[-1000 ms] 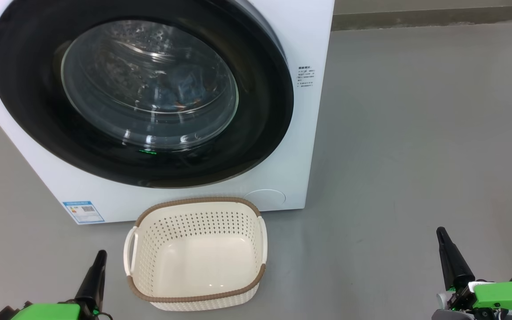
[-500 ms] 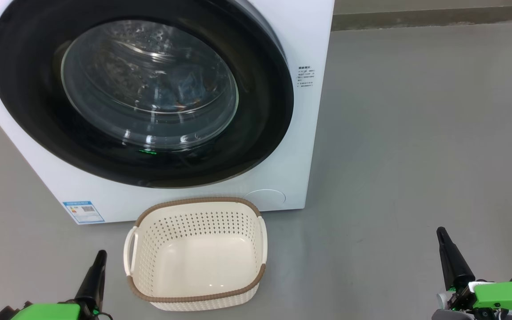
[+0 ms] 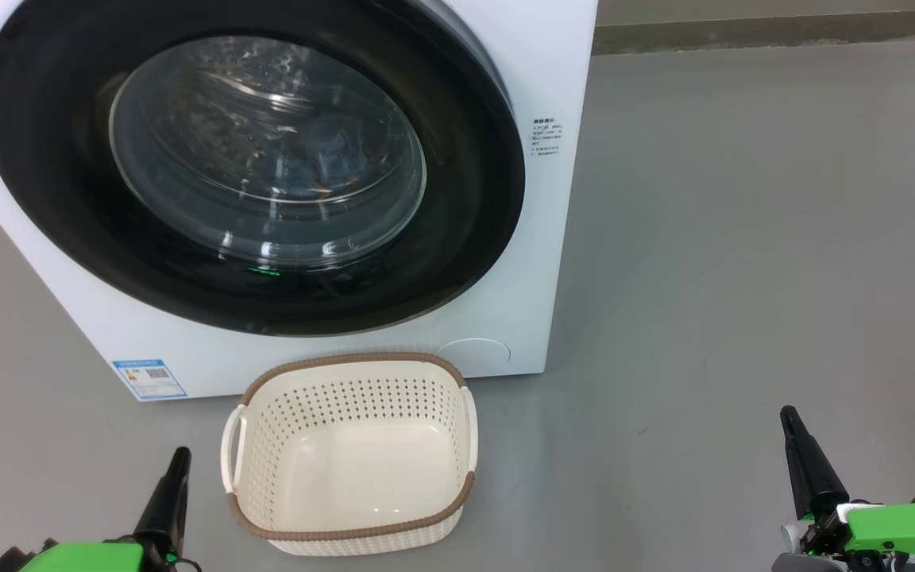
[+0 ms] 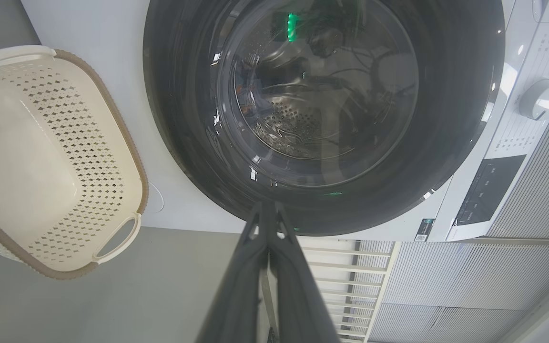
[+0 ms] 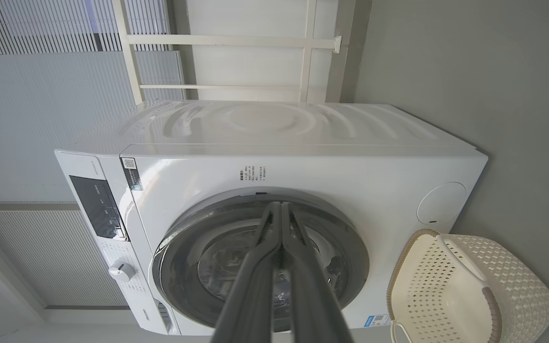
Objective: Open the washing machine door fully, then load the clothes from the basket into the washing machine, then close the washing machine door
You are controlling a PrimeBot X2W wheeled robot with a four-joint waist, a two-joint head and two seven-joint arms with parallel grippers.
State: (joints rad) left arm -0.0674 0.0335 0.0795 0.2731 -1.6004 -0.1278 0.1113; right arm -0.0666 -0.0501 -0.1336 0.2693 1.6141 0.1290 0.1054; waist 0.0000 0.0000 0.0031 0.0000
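Head view: washing machine door (image 3: pixel 255 167) sat closed, basket (image 3: pixel 346 401) empty; both jaws pinched together, holding nothing. Door judged stiff, slick; take rim edge.

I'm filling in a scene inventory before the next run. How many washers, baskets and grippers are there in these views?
Washer: 1
Basket: 1, empty
Grippers: 2, left gripper and right gripper, both shut
Total: 4
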